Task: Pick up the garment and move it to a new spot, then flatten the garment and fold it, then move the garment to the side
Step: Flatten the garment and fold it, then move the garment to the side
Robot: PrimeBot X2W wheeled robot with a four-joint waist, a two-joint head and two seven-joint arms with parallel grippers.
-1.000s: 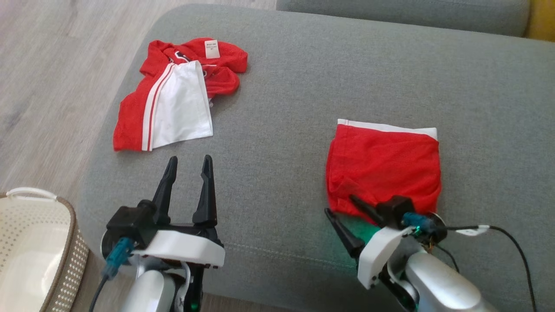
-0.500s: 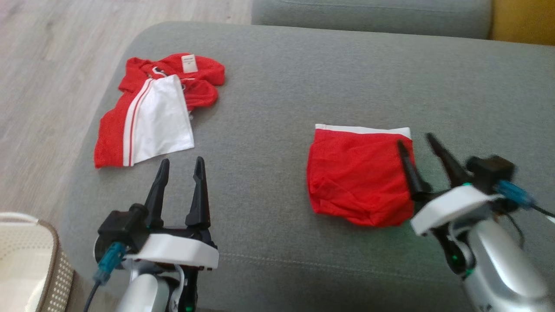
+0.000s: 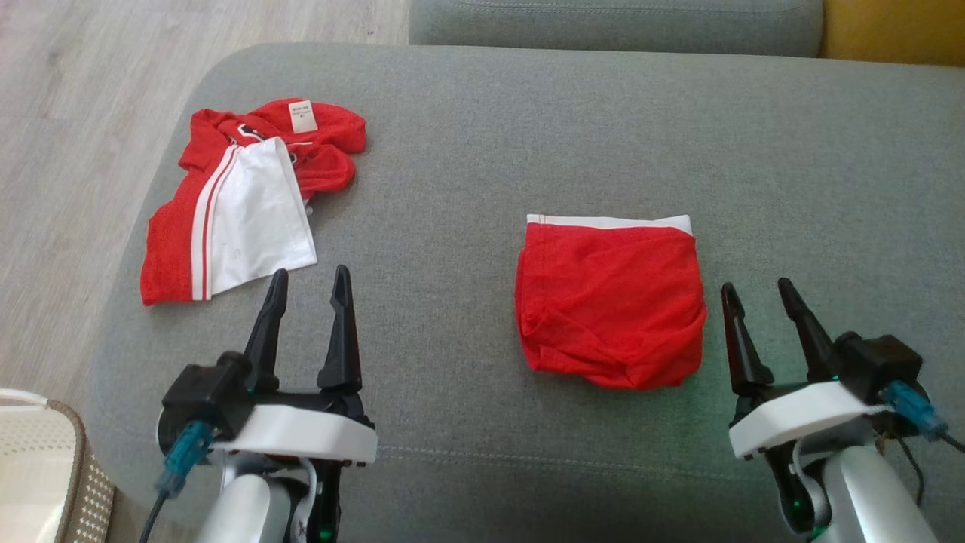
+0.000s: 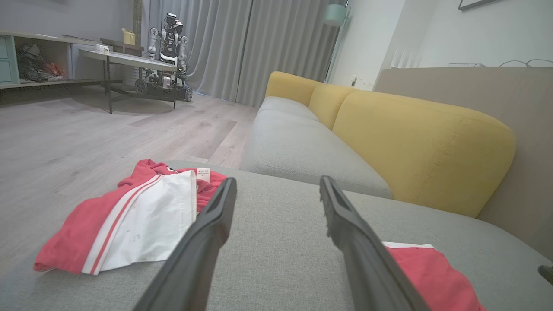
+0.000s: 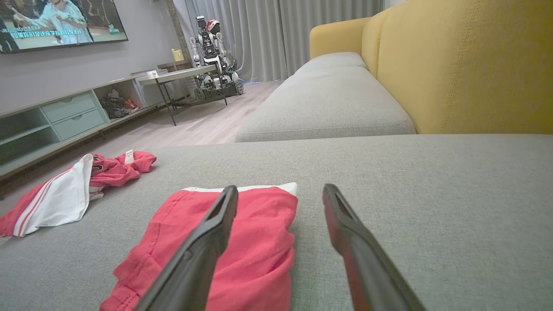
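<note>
Lying folded on the grey fabric cushion [image 3: 482, 151], the red mesh garment [image 3: 611, 302] is judged light, limp, best pinched at its near edge; left gripper [image 3: 310, 271] and right gripper [image 3: 755, 285] are spread, empty.

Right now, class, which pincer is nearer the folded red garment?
Right. The right pincer sits just right of the folded red garment; the left pincer is farther off to its left.

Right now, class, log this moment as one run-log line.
folded garment: on sofa | left hand: open, empty | right hand: open, empty, beside it | crumpled garment: near sofa's left edge
</note>
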